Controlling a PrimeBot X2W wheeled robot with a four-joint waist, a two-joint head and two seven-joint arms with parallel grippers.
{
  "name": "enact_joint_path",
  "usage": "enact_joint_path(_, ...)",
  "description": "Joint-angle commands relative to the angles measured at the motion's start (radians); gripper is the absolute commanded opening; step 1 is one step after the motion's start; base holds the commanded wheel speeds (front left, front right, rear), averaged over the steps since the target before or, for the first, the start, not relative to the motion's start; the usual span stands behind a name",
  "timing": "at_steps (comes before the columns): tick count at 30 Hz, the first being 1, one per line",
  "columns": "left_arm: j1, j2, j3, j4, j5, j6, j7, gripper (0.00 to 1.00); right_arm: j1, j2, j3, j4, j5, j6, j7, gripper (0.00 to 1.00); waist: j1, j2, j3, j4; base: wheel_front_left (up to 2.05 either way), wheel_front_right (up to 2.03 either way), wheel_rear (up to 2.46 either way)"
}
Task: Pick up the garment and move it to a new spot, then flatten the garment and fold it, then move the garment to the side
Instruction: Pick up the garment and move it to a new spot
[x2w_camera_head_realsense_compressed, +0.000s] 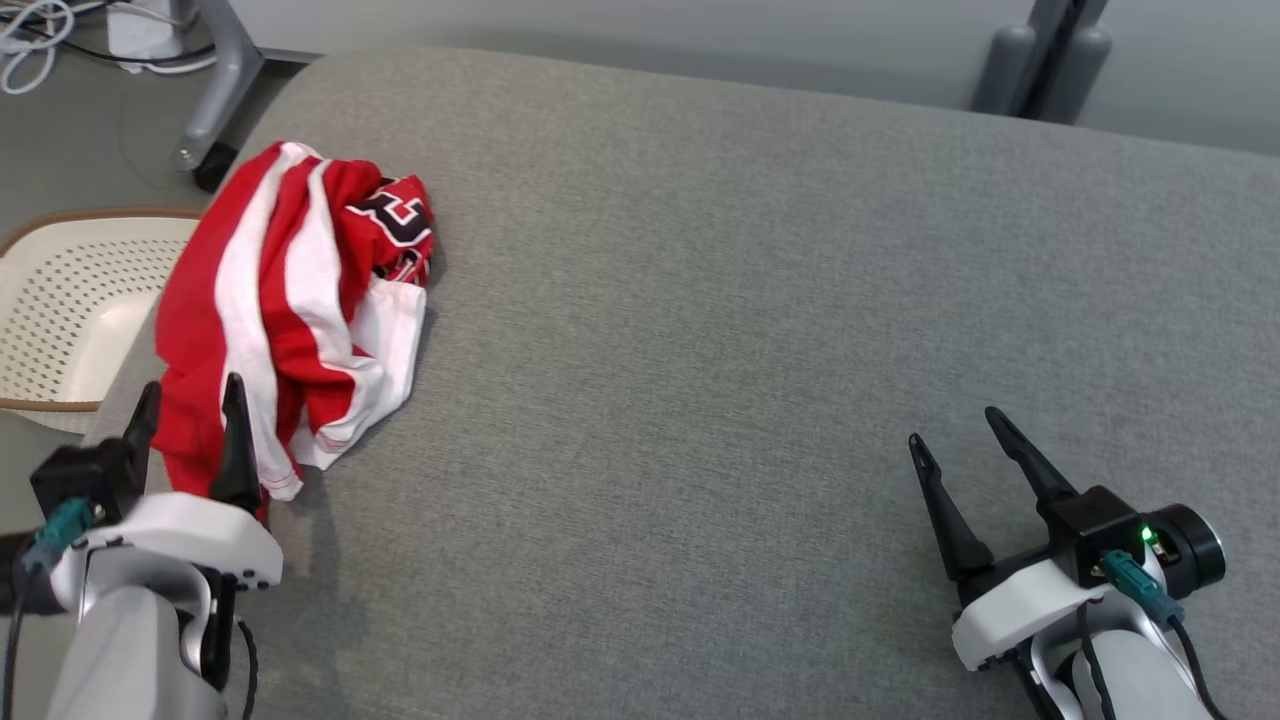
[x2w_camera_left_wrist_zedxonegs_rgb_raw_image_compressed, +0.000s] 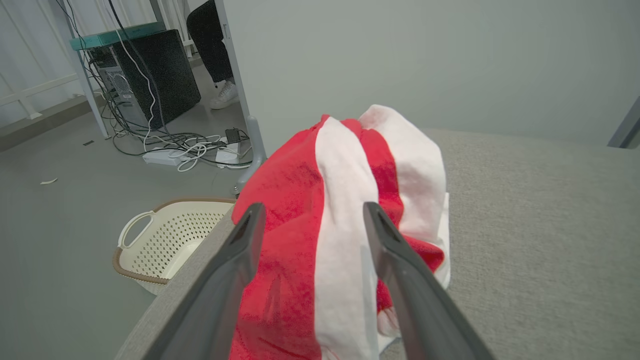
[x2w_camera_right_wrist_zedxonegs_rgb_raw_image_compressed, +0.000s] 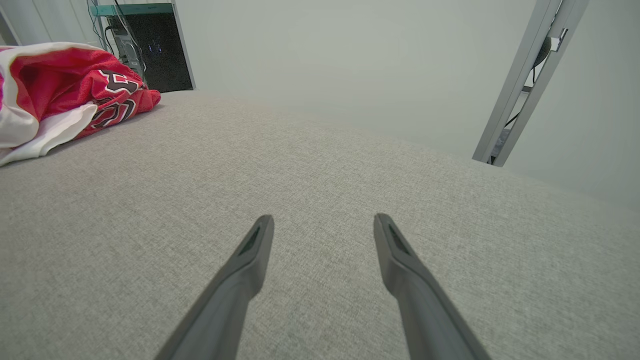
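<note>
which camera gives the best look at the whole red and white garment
The head view: it takes in nearly the whole crumpled garment at the left edge of the grey fabric surface, lettering included. The left wrist view shows its stripes close up beyond the open left gripper, lower part cut off. The right wrist view catches one lettered end.

The garment (x2w_camera_head_realsense_compressed: 290, 300) is a red top with broad white stripes, bunched into a loose crumpled heap. A red fold with black-and-white lettering shows on the side of the heap farthest from the left pincer (x2w_camera_head_realsense_compressed: 192, 382). The heap lies straight ahead of that pincer, and its near hem reaches the fingertips. Whether cloth and fingers touch cannot be told. Seen along the pincer's fingers, the red and white folds (x2w_camera_left_wrist_zedxonegs_rgb_raw_image_compressed: 290, 190) rise between and beyond them. The garment sits at the edge of the grey surface (x2w_camera_head_realsense_compressed: 700, 300), well apart from the right pincer (x2w_camera_head_realsense_compressed: 953, 424), off to its left.
</note>
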Motion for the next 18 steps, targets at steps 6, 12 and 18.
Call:
enact_joint_path(6,-0.181,0.066,-0.033,0.177,-0.023,-0.017,-0.001,1.00,-0.036,-0.014,0.006,0.002,0.008,0.000,-0.005,1.00,0.0000,0.0000,0.060,-0.051,0.00,0.00,0.00)
enact_joint_path(12,-0.336,0.121,-0.100,0.350,-0.054,-0.019,0.039,1.00,-0.057,-0.009,0.012,0.017,0.019,0.000,-0.006,1.00,0.0000,0.0000,0.090,-0.087,0.00,0.00,0.00)
enact_joint_path(18,-0.415,0.179,-0.146,0.500,-0.086,-0.019,0.157,1.00,-0.077,0.004,0.025,0.041,0.034,0.000,-0.005,1.00,0.0000,0.0000,0.102,-0.140,0.00,0.00,0.00)
